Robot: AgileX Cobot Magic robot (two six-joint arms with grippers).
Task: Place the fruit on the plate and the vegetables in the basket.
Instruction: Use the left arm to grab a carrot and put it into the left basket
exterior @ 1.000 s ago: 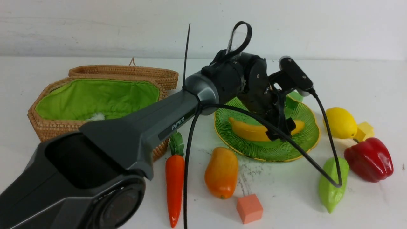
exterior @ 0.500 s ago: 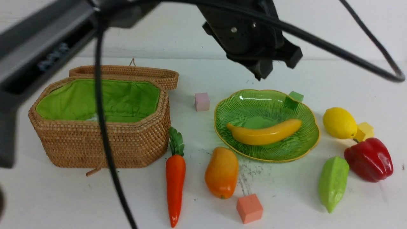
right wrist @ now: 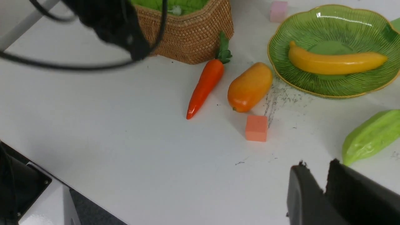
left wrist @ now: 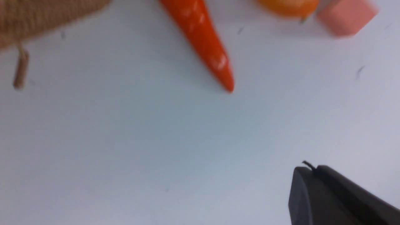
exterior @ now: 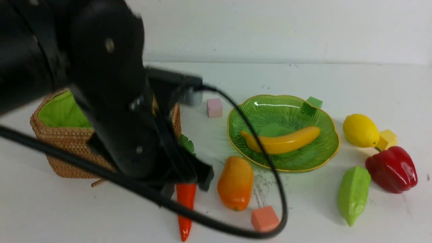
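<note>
Left tool [left wrist: 307,178] has quit the plate [exterior: 303,160] — carrot [left wrist: 203,40] lies near, untouched.

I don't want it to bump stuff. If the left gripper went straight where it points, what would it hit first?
The left gripper would probably meet the bare white table first, near the carrot tip; depth is unclear.

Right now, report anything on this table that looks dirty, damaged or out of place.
Dark scuff marks smear the white table between the mango and the plate. Nothing looks spilled or broken.
</note>
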